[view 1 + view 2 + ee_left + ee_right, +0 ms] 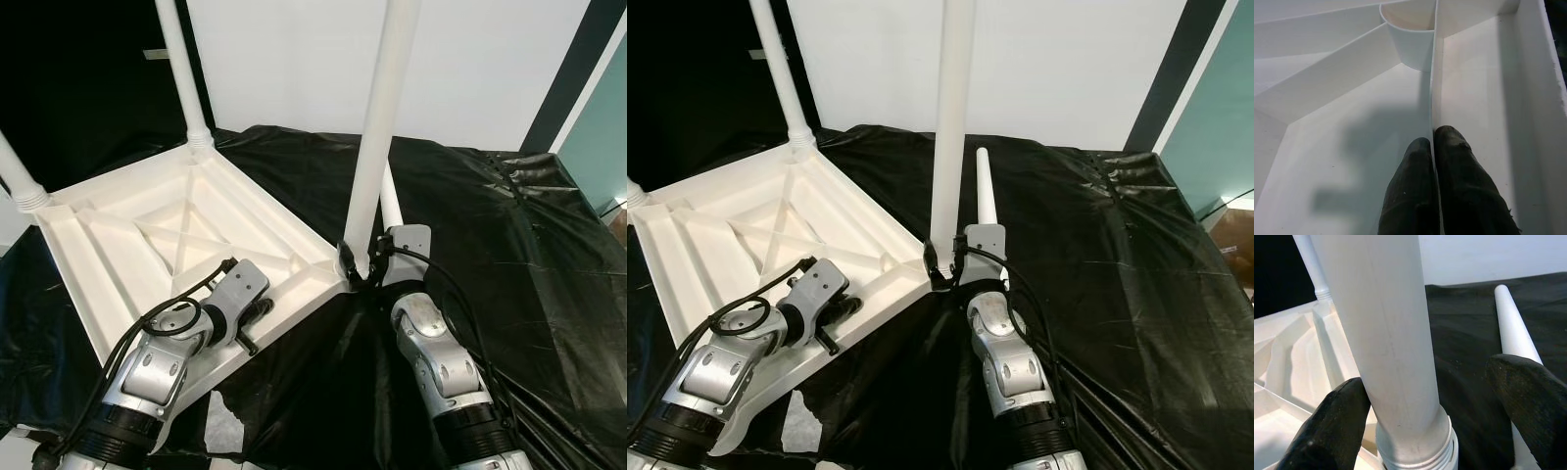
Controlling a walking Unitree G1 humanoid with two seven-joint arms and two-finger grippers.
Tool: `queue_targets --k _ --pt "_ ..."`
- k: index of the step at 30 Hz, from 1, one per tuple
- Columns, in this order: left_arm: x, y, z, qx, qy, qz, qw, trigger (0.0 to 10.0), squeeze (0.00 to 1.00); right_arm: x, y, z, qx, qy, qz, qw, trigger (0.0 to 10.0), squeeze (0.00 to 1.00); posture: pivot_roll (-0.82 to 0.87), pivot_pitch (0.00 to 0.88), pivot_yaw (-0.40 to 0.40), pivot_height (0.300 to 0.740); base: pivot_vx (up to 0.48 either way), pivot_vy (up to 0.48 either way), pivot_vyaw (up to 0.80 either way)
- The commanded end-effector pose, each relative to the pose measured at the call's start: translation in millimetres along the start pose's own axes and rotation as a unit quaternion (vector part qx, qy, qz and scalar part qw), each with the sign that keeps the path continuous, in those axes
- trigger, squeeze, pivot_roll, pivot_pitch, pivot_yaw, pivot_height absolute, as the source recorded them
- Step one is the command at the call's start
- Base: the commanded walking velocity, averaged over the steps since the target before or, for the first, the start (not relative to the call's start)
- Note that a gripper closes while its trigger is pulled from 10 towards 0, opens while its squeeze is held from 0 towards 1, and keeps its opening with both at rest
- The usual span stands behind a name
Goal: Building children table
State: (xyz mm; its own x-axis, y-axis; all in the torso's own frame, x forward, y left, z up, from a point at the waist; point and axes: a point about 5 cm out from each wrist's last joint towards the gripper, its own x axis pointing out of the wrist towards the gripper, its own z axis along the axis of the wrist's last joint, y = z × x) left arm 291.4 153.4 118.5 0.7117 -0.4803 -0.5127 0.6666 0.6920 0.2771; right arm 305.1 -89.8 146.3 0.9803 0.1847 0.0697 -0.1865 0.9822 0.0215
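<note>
Right claw (pixel 1425 421) around upright leg (pixel 1386 342)

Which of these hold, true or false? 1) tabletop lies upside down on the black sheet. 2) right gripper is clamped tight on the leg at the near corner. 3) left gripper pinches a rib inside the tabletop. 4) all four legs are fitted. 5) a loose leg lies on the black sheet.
1) True. The tabletop shows its ribbed underside, resting on the black sheet.
2) False. The right gripper is open around the near-corner leg; one finger touches it, the other stands clear.
3) True. The left gripper is shut on a thin rib.
4) False. Three legs stand in corners.
5) True. The loose leg lies behind the right gripper.
</note>
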Motion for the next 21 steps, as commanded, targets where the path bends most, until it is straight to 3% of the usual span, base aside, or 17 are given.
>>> queue_targets --k 1,3,4,6,7,9,10,15,18,19,20,21 --pt "-2.2 15.6 -19.9 -0.025 0.047 0.097 0.994 0.0 0.0 0.4 -6.7 6.6 0.005 -0.017 -0.009 1.0 10.0 0.0 0.02 0.0 -0.026 0.74 0.0 0.0 0.0" --pt "-1.4 15.2 -18.8 -0.025 0.047 0.096 0.994 0.0 0.0 0.1 -7.6 6.5 0.004 -0.017 -0.008 1.0 10.0 0.0 0.02 0.0 -0.025 0.74 0.0 0.0 0.0" --pt "-0.3 15.2 -18.1 -0.024 0.05 0.098 0.994 5.5 0.0 -0.1 -8.9 7.2 0.005 -0.019 -0.008 1.0 10.0 0.0 0.02 0.0 -0.025 0.74 0.0 0.0 0.0" --pt "-0.3 15.2 -18.1 -0.024 0.05 0.098 0.994 5.5 0.0 -0.1 -8.9 7.2 0.005 -0.019 -0.008 1.0 10.0 0.0 0.02 0.0 -0.025 0.74 0.0 0.0 0.0" --pt "1.1 15.4 -17.7 -0.024 0.053 0.103 0.993 10.0 0.0 -0.1 -10.1 8.8 0.005 -0.023 -0.007 1.0 10.0 0.0 0.02 0.0 -0.024 0.74 0.0 0.0 0.0" --pt "2.7 16.1 -16.8 -0.032 0.052 0.111 0.992 10.0 0.0 0.1 -11.2 10.2 0.006 -0.026 -0.006 1.0 10.0 0.0 0.02 0.0 -0.023 0.74 0.0 0.0 0.0" --pt "4.0 17.2 -15.7 -0.039 0.05 0.121 0.991 0.0 0.0 0.3 -11.9 11.7 0.007 -0.03 -0.005 1.0 10.0 0.0 0.02 0.0 -0.023 0.74 0.0 0.0 0.0" --pt "5.4 22.7 -14.3 -0.052 0.048 0.148 0.987 0.0 0.0 1.3 -11.5 13.3 0.009 -0.034 -0.003 0.999 10.0 0.0 0.02 0.0 -0.021 0.74 0.0 0.0 0.0" --pt "2.8 44.8 -13.6 -0.067 0.048 0.215 0.973 0.0 0.0 2.4 -8.5 13.7 0.011 -0.037 0.0 0.999 10.0 0.0 0.02 0.0 -0.02 0.74 0.0 0.0 0.0" --pt "2.8 44.8 -13.6 -0.067 0.048 0.215 0.973 0.0 0.0 2.4 -8.5 13.7 0.011 -0.037 0.0 0.999 10.0 0.0 0.02 0.0 -0.02 0.74 0.0 0.0 0.0" --pt "1.6 51.1 -12.9 -0.071 0.047 0.236 0.968 1.6 0.0 2.5 -7.7 13.5 0.012 -0.037 0.001 0.999 10.0 0.0 0.02 0.0 -0.02 0.74 0.0 0.0 0.0" --pt "1.6 51.1 -12.9 -0.071 0.047 0.236 0.968 1.6 0.0 2.5 -7.7 13.5 0.012 -0.037 0.001 0.999 10.0 0.0 0.02 0.0 -0.02 0.74 0.0 0.0 0.0"
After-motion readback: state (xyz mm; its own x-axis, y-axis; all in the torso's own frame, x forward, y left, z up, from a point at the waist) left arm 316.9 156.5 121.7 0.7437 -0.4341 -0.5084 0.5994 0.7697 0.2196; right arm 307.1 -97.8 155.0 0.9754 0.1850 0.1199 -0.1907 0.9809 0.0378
